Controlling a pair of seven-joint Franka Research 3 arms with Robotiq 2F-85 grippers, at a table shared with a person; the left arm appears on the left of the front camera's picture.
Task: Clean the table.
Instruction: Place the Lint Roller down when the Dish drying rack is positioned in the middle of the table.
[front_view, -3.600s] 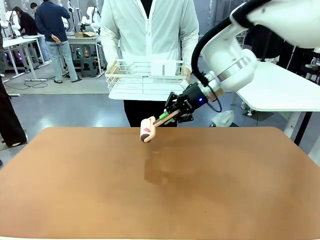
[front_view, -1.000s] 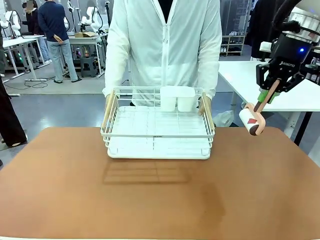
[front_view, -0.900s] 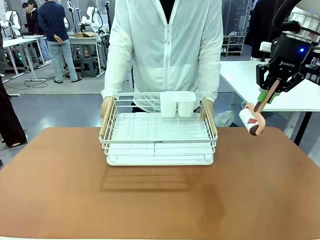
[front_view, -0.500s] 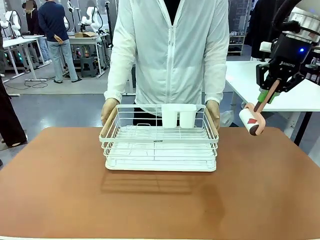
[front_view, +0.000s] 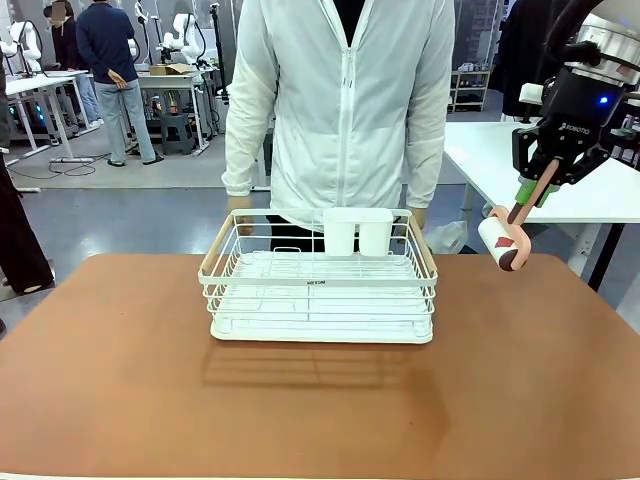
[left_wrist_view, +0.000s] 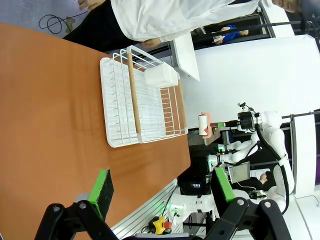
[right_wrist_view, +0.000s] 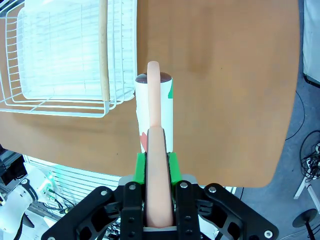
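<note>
Since the earlier frame, the person has set the rack (front_view: 320, 290) on the counter (front_view: 120, 380) at 12 o'clock. Right fingers (front_view: 528, 196), clamped on the roller (front_view: 504, 243), hover at 2 o'clock; left fingers (left_wrist_view: 160, 195) gape empty. Cleaning looks finished; next, probably parking the roller.

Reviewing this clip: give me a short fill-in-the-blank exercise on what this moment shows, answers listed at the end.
1. The right gripper is shut on the handle of a lint ____.
2. The white wire rack stands on the ____.
3. The left gripper has its green-padded fingers ____ with nothing between them.
4. The lint roller hangs to the ____ of the rack in the front view.

Answers: roller; table; open; right
</note>
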